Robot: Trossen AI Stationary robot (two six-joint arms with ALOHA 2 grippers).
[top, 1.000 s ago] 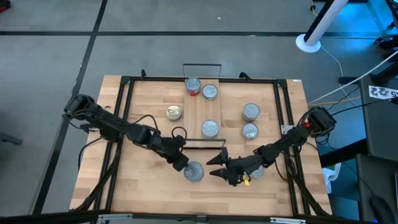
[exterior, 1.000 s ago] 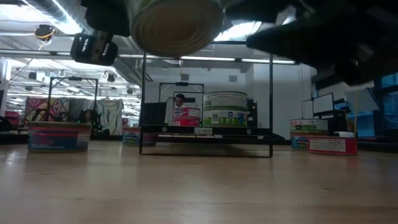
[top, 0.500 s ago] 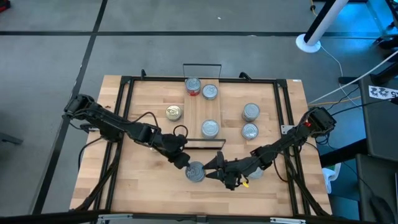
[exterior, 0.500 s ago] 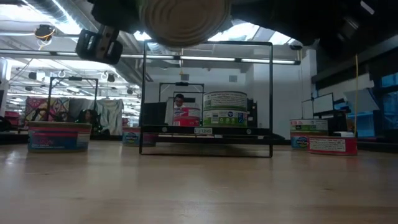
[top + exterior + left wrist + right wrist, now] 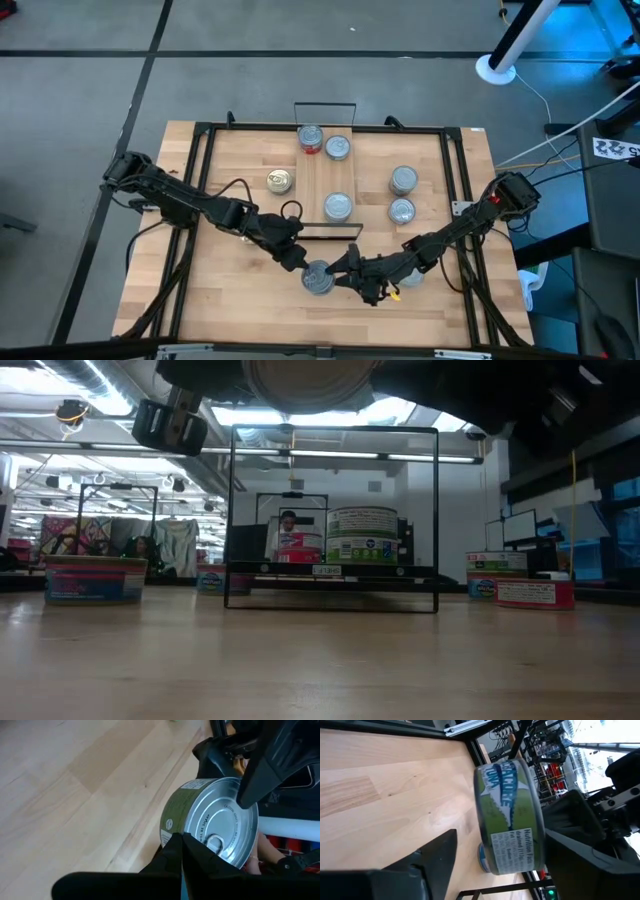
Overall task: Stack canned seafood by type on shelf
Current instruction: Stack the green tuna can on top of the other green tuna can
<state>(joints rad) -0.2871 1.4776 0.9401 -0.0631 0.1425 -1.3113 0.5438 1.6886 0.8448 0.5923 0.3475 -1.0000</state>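
Your left claw (image 5: 300, 263) is shut and empty, its closed tips against a green-labelled tin (image 5: 318, 279) that your right claw holds in the air at the lower centre of the high view; the low view shows its underside (image 5: 305, 382) hanging at the top edge, clear of the bench (image 5: 230, 300). Your right claw (image 5: 345, 271) comes in from the right with its fingers closed on that same tin, one dark finger (image 5: 427, 865) on each side of the label, and keeps hold of it while the shut left claw pushes or turns it. The shelf runs up the middle of the frame with three tins on it, two at its top end (image 5: 338, 148) and one lower down (image 5: 338, 207). A gold-topped tin (image 5: 279, 181) sits left of it, two silver ones (image 5: 403, 180) to the right
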